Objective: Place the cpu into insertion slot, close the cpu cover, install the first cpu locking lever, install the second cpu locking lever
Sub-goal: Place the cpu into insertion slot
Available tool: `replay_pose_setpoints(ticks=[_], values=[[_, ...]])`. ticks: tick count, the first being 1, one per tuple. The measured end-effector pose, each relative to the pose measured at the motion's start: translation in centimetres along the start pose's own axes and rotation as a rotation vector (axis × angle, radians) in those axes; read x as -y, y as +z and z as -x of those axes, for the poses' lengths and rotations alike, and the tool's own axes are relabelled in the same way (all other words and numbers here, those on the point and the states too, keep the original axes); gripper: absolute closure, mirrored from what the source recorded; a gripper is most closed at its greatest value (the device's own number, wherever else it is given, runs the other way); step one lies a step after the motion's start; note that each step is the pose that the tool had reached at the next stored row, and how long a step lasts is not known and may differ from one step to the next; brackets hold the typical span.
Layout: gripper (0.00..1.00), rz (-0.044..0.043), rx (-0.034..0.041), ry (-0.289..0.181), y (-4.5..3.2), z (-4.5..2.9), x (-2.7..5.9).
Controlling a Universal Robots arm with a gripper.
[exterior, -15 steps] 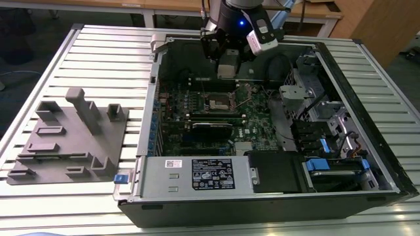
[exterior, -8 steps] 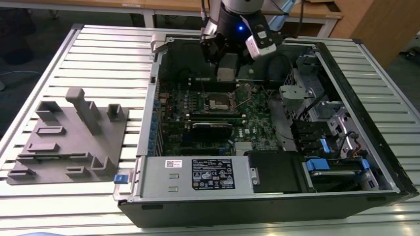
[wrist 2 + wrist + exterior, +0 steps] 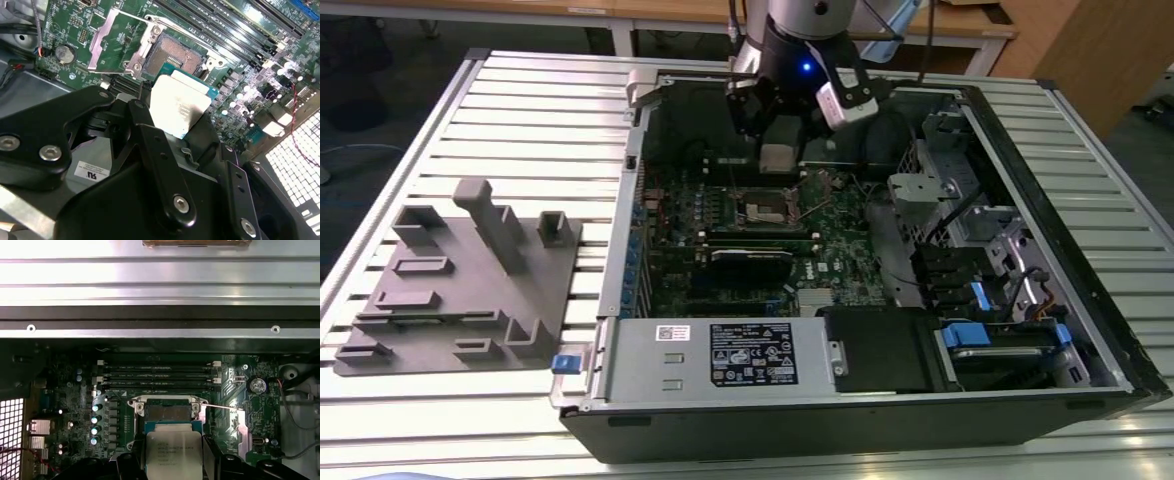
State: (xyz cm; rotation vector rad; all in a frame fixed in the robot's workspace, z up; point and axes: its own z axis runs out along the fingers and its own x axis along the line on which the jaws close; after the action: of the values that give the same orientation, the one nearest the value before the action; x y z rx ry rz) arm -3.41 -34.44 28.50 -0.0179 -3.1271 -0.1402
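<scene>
On the exterior view's left, a grey moulded holder (image 3: pixel 460 285) lies on the slatted tabletop (image 3: pixel 520 100), well apart from the work. In the middle lies the open computer case (image 3: pixel 854 420) with its green board (image 3: pixel 834 250) facing up. The square socket (image 3: pixel 765 210) is near the centre of that board.

The tool (image 3: pixel 778 150) hangs over the board, just beyond the socket. In both wrist views it is clenched on the chip (image 3: pixel 174 450). One black finger (image 3: pixel 131 466) is on each side of the chip, and the dull silver top is uppermost. The chip is close above the socket and looks roughly level. It does not look seated, because the dark centre of the socket is uncovered.

In the second wrist view the cover plate (image 3: pixel 107 42) stands swung open beside the socket, and a thin lever (image 3: pixel 187 35) runs along the socket's far side, not latched down.

On the exterior view's right, the drive bays with blue tabs (image 3: pixel 981 335) play no part.

By my reading the work is in its first step. The chip is picked up and brought to the socket but not yet set in. The cover is not closed, and both levers are left to do.
</scene>
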Motion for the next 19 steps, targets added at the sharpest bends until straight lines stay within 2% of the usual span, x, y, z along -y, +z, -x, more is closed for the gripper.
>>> replay_pose_setpoints(ticks=[5, 12, 19], values=[[0.46, 0.0, -0.0001, 0.0, 0.32, -0.15, 0.1], [0.46, 0.0014, 0.0001, 0.0, 0.37, -0.16, 0.1], [0.46, 0.0039, 0.0066, -0.001, 1.05, -0.19, 0.2]])
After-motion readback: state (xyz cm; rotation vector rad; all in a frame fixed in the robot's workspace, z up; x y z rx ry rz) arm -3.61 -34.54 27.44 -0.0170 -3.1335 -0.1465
